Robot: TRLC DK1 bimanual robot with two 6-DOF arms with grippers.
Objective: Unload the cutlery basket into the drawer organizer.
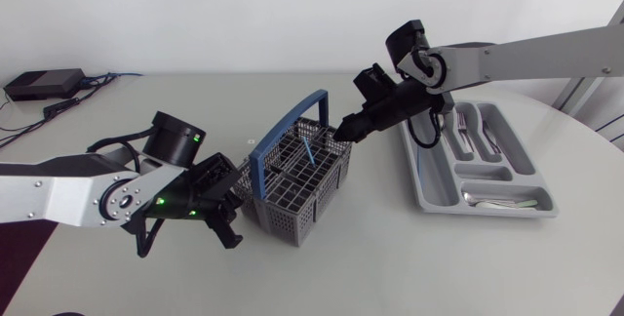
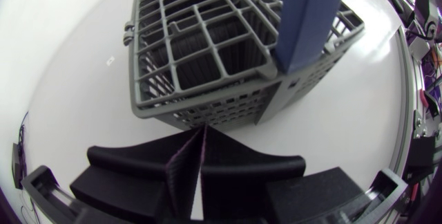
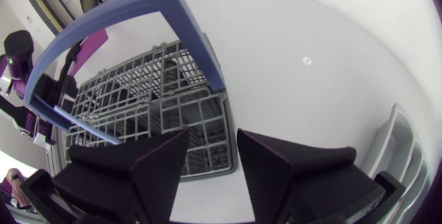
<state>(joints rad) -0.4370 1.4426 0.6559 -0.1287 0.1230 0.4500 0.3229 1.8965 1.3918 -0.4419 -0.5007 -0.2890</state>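
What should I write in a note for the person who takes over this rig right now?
The left pincer is shut, empty, close to one side of the basket.
The right pincer is open, empty, above the basket's rim.
Done: some cutlery lies in the organizer.
Left: a blue-handled piece stands in the basket; whether more remains, I cannot tell.

A white bench [image 1: 322, 267] with a rounded edge lies under soft, even light that casts only faint shadows. At its far left corner sits a small black box [image 1: 44, 84], with dark cables [image 1: 97, 82] trailing from it.
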